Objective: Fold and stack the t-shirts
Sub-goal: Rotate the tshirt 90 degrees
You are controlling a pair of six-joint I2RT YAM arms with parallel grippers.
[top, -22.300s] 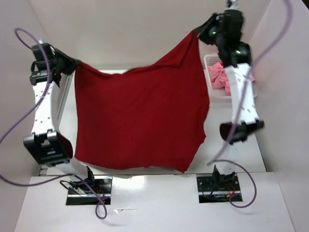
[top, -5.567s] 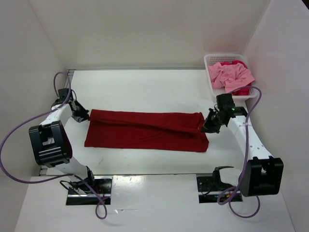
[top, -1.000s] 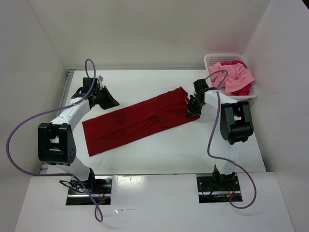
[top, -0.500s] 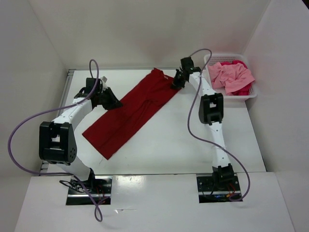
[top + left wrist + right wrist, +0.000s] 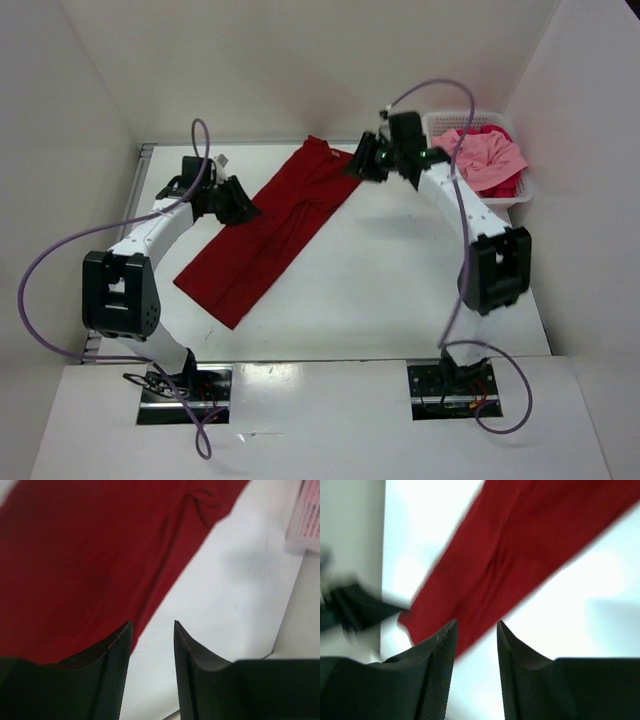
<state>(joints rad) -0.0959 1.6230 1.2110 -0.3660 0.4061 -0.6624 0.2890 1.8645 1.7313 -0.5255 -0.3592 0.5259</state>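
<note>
Folded dark red t-shirt point(image 5: 270, 225) – prob. soft, limp, light, so pinch end corners – L gripper point(image 5: 152, 627) & R gripper point(image 5: 476, 625) parted, empty

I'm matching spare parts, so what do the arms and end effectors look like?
The left arm and right arm have white shells with black joints, and each trails a purple cable. The left end effector and right end effector each have two black fingers with mesh-textured inner faces.
</note>
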